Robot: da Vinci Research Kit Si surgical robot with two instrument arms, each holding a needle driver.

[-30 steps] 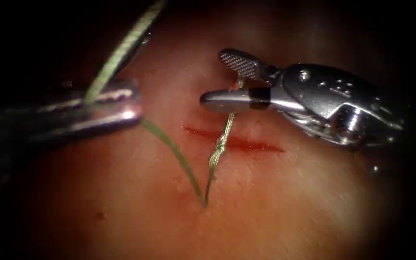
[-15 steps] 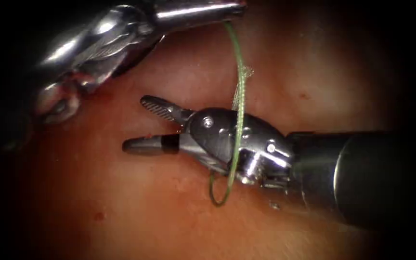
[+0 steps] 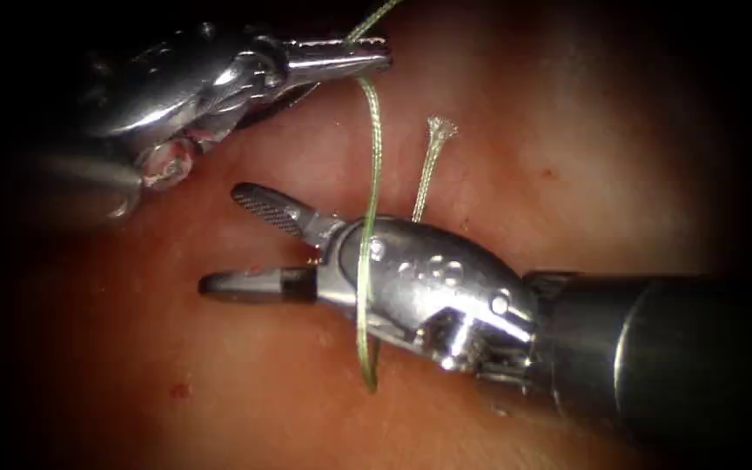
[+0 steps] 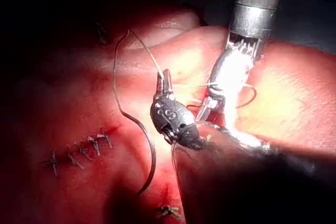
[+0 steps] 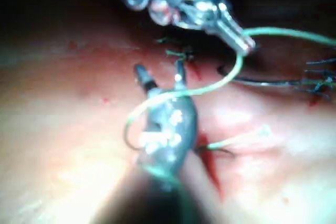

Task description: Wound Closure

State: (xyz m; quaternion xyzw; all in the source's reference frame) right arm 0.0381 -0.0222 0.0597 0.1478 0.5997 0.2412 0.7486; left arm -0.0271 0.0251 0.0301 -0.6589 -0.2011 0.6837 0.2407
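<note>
**Thread draped over the right tool, needle parked off to the side**

Green thread [image 3: 372, 148], braided-looking, running nearly straight up and down in the endoscope view: clamped up top in the left tool [image 3: 367, 54], then down across the body of the right tool [image 3: 254, 248], just behind the jaw hinge, and on into the tissue [image 3: 620, 139] right below it. So, wrapped over the right tool rather than held by it. Short frayed tail [image 3: 433, 161] sticking up just right of the long strand, free end fanned out, held by nothing.

Left tool's jaws pinched together on the thread. Right tool's jaws wide apart, holding nothing, tips pointing toward picture left, away from the tail, which sits behind them. Still closer to the tail than the left tool, by the look of it.

Needle [image 4: 149, 153] lying loose on the tissue in the left wrist view, dark, curved, well apart from both tools, not visibly stuck in, thread trailing from one end. Finished stitches [image 4: 79, 153] nearby.

Cut itself hidden under the right tool in the endoscope view.
</note>
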